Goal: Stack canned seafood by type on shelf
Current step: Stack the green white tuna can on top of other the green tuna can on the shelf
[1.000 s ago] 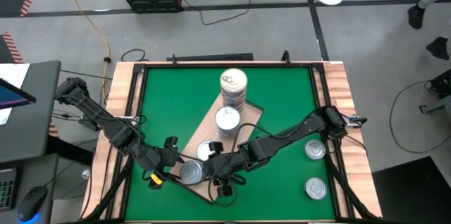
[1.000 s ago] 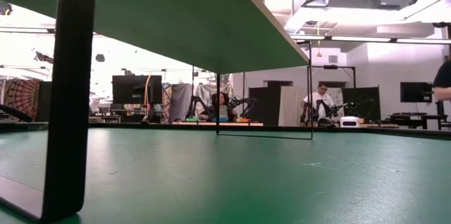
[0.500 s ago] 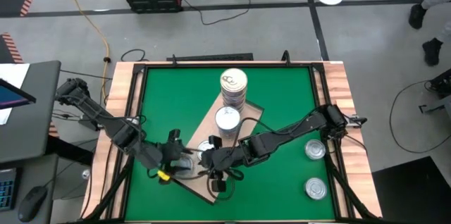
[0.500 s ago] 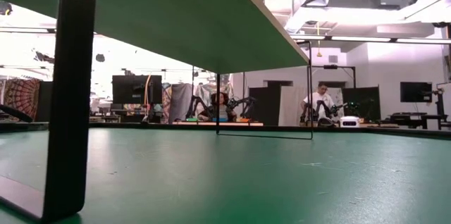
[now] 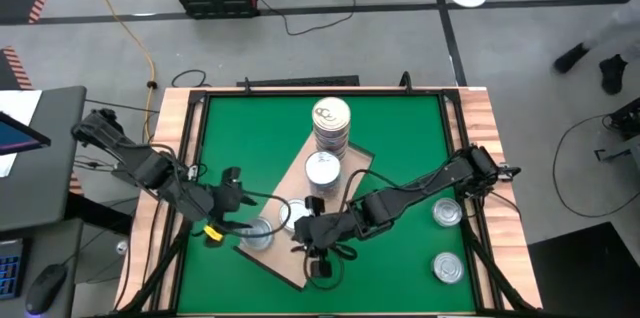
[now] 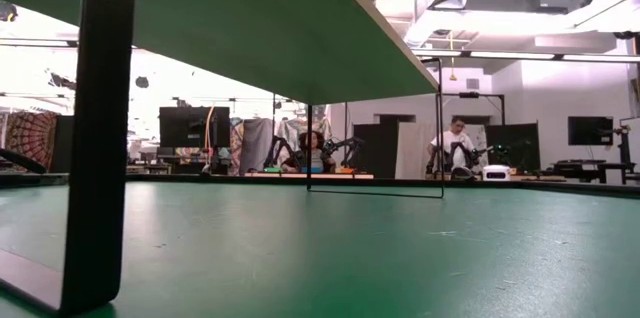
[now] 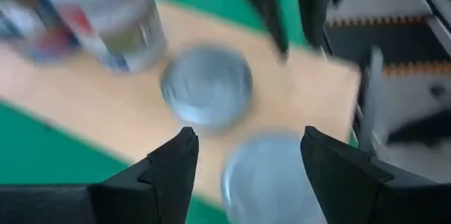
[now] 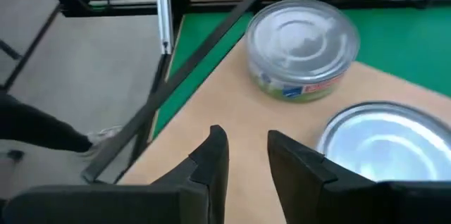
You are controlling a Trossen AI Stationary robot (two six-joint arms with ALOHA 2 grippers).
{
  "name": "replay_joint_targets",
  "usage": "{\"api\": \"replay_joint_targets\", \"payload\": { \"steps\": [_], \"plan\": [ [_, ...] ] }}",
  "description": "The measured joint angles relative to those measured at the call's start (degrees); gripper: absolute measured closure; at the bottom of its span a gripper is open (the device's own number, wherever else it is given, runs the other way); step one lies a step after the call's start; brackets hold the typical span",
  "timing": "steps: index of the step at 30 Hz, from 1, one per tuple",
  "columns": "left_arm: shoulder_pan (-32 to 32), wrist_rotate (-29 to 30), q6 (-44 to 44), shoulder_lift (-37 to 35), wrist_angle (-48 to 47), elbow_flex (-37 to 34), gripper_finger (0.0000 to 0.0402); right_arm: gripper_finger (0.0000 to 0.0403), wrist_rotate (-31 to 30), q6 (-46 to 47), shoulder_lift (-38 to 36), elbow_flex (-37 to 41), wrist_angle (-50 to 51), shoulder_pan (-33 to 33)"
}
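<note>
The shelf (image 5: 300,258), a tan board on black legs, lies aslant in the high view. Its far end carries a tall stack of tins (image 5: 332,123) and a shorter stack (image 5: 322,170). Two single silver tins stand flat at its near end, one (image 5: 258,233) by the left edge and one (image 5: 297,216) beside it. My left gripper (image 5: 238,198) hangs open just left of them; in its wrist view the fingers (image 7: 173,164) flank the nearer tin (image 7: 268,178) without touching. My right gripper (image 8: 246,146), empty and open by a narrow gap, hovers over the board (image 5: 308,238) beside these tins.
Two more silver tins (image 5: 447,213) (image 5: 448,268) stand on the green table near its right edge. The low view shows the shelf's underside and a black leg (image 6: 100,128). A wooden frame (image 5: 170,158) rims the table. Bare green lies to the far left and far right of the board.
My left gripper has carried a tin up onto the board's near-left edge, let go of it, and drawn back toward the table's left and far side. The tin now stands alone there. My right gripper has stayed over the board's near end, shifting only a little.
</note>
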State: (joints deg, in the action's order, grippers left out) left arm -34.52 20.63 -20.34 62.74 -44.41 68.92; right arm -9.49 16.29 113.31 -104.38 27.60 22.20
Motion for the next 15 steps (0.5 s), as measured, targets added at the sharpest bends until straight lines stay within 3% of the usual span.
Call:
{"api": "replay_joint_targets", "payload": {
  "steps": [6, 15],
  "plan": [
    [-0.45, -8.1, -6.3, -1.81, -11.86, -2.28, 0.0162, 0.0268, 0.16, -3.42, 1.03, 0.0, 0.27, -0.26],
    [-1.29, -8.38, -7.98, -1.62, -5.85, -9.94, 0.0162, 0.0268, 0.62, -4.15, 5.17, 0.04, -2.93, -0.08]
  ]
}}
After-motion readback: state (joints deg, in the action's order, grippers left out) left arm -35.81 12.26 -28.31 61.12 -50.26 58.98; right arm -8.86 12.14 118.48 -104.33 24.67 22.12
